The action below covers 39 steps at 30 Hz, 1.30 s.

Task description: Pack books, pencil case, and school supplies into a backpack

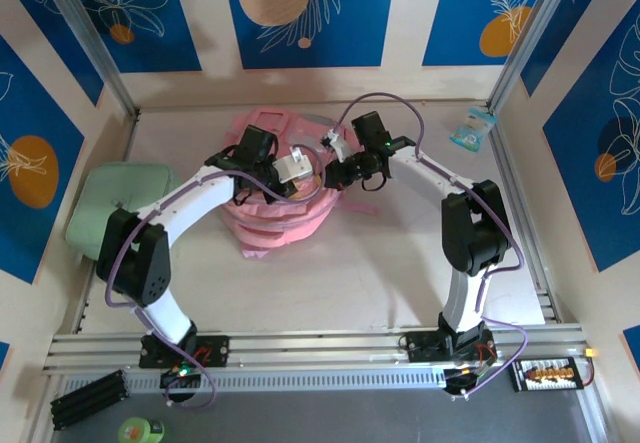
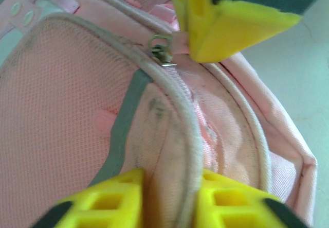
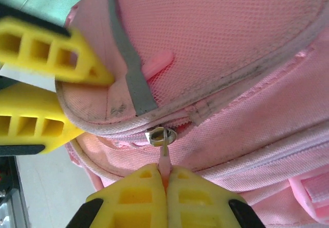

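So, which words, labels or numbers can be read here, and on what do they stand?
No text can be read.
small packet, far right: print too small to read.
pink backpack: no lettering visible.
blue wall panels: leaf and circle patterns, no words.

We can read no words, numbers or brands anywhere; the small blue packet [image 1: 472, 129] is too small to tell.
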Each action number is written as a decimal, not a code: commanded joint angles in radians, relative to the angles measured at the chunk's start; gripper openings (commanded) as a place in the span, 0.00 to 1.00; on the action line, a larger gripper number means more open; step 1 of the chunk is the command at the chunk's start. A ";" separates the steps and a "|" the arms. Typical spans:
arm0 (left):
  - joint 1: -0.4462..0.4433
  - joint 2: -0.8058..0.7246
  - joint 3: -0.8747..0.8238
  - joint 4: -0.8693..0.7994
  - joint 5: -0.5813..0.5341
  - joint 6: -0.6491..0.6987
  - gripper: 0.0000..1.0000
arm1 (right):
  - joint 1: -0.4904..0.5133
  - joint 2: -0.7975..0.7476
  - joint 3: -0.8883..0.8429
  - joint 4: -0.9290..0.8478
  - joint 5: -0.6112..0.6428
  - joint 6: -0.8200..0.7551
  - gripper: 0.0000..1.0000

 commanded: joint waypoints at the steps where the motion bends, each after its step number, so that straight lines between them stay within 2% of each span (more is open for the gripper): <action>1: 0.005 0.012 0.008 -0.018 -0.006 0.055 0.16 | -0.040 -0.037 -0.001 0.028 0.028 0.075 0.00; 7: 0.005 0.022 0.019 -0.113 0.136 0.082 0.06 | -0.098 -0.011 0.024 -0.010 0.077 0.193 0.00; 12: -0.007 0.018 0.021 -0.140 0.238 0.072 0.07 | -0.106 -0.063 -0.055 -0.005 0.106 0.230 0.00; 13: -0.010 0.012 0.021 -0.140 0.256 0.066 0.11 | -0.113 -0.081 -0.077 -0.002 0.108 0.239 0.00; 14: -0.012 0.007 0.024 -0.140 0.276 0.054 0.22 | -0.122 -0.100 -0.104 0.003 0.109 0.248 0.00; 16: -0.011 -0.003 0.029 -0.122 0.306 -0.012 0.53 | -0.135 -0.145 -0.161 0.011 0.128 0.258 0.00; 17: -0.010 -0.010 0.030 -0.106 0.307 -0.050 0.61 | -0.144 -0.173 -0.195 0.017 0.147 0.264 0.00; 20: -0.006 -0.034 0.023 -0.049 0.285 -0.157 0.71 | -0.176 -0.254 -0.295 0.041 0.204 0.287 0.00; 23: 0.006 -0.081 -0.017 0.059 0.204 -0.271 0.78 | -0.200 -0.334 -0.380 0.069 0.256 0.307 0.01; 24: 0.016 -0.099 -0.035 0.101 0.173 -0.312 0.80 | -0.205 -0.360 -0.400 0.080 0.258 0.309 0.06; 26: 0.045 -0.150 -0.089 0.198 0.122 -0.409 0.84 | -0.205 -0.422 -0.429 0.098 0.281 0.320 0.31; 29: 0.095 -0.235 -0.186 0.349 0.014 -0.565 0.99 | -0.206 -0.516 -0.440 0.118 0.361 0.352 0.58; 31: 0.128 -0.289 -0.247 0.416 -0.087 -0.648 1.00 | -0.212 -0.572 -0.437 0.128 0.456 0.369 0.72; 35: 0.201 -0.382 -0.367 0.472 -0.292 -0.801 1.00 | -0.267 -0.664 -0.447 0.168 0.669 0.410 0.84; 39: 0.271 -0.438 -0.481 0.480 -0.461 -0.928 1.00 | -0.365 -0.706 -0.504 0.244 0.763 0.452 0.93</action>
